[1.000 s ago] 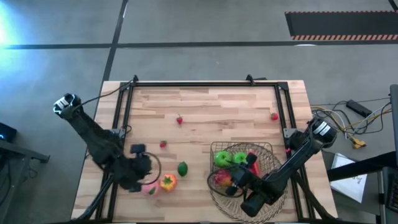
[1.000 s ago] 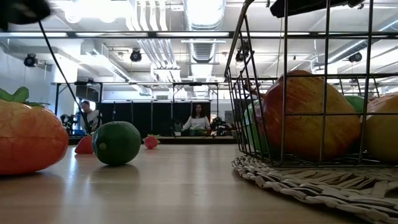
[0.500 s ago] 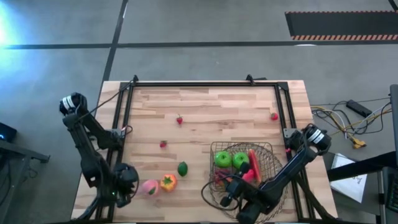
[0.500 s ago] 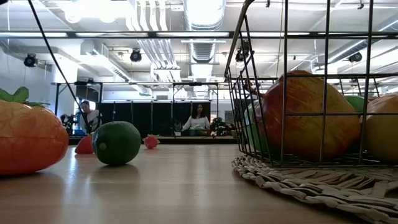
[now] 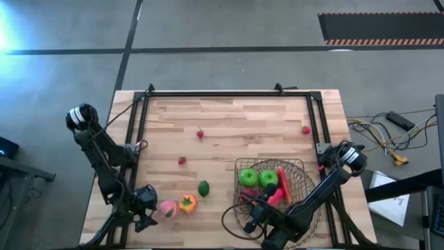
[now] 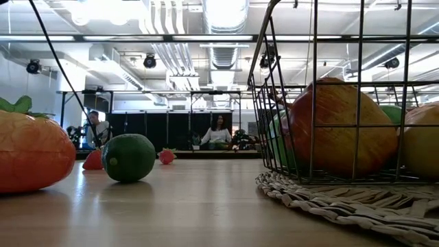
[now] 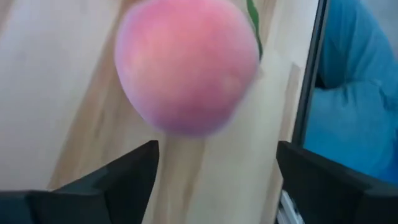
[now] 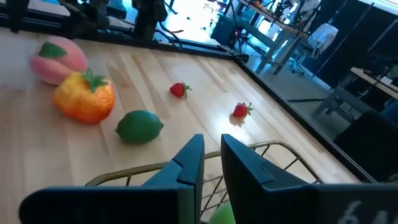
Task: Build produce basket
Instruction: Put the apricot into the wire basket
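Observation:
A pink peach, an orange fruit and a green lime lie on the table near its front left. The copper wire basket stands on a round woven mat at the front right. It holds two green apples, a long red piece and a red-yellow apple. My left gripper is open just left of the peach, which lies ahead of its fingers. My right gripper is nearly shut over the basket's near left rim.
Three small red strawberries lie loose: one at the middle far side, one left of centre, one near the right rail. A black frame runs round the table. The table's far half has free room.
My left gripper has drawn back from above the peach and orange fruit toward the table's near left corner and now faces the peach. My right gripper has moved a little toward the table's near edge. The fruits have stayed put.

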